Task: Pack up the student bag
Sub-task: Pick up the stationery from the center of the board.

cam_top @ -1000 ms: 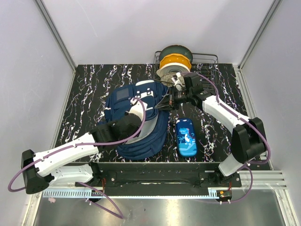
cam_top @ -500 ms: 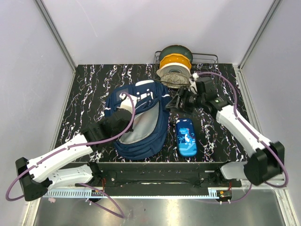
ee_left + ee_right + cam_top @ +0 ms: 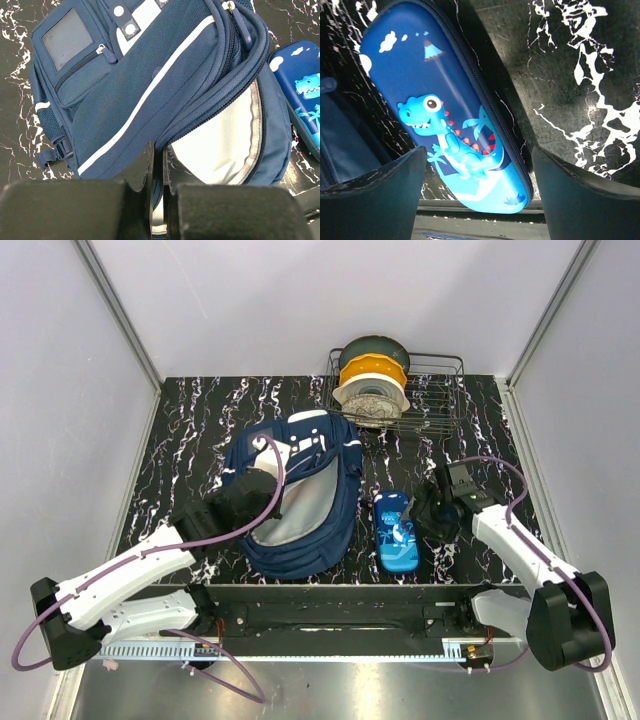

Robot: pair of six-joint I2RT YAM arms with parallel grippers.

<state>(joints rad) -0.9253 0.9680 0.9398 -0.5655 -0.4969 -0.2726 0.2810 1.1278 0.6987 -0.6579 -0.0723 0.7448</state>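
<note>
The student bag (image 3: 340, 490), navy with a white stripe, lies in the middle of the table with its mouth open and pale grey lining (image 3: 220, 140) showing. My left gripper (image 3: 262, 490) is shut on the bag's zipped rim, the fabric pinched between its fingers (image 3: 159, 155). A bright-blue dinosaur pencil case (image 3: 396, 532) lies just right of the bag. My right gripper (image 3: 425, 515) hovers open over the near end of the pencil case (image 3: 445, 115), its fingers either side of that end with nothing between them (image 3: 479, 150).
A wire basket (image 3: 440, 390) at the back right holds several dishes. The table's front edge and the black rail (image 3: 330, 592) run just below the pencil case. Bare marbled tabletop (image 3: 580, 100) lies right of the case.
The right gripper let go of the bag's far rim, opened wide and swung toward the near right, over the pencil case. The left gripper stayed shut on the bag's rim and drew slightly left.
</note>
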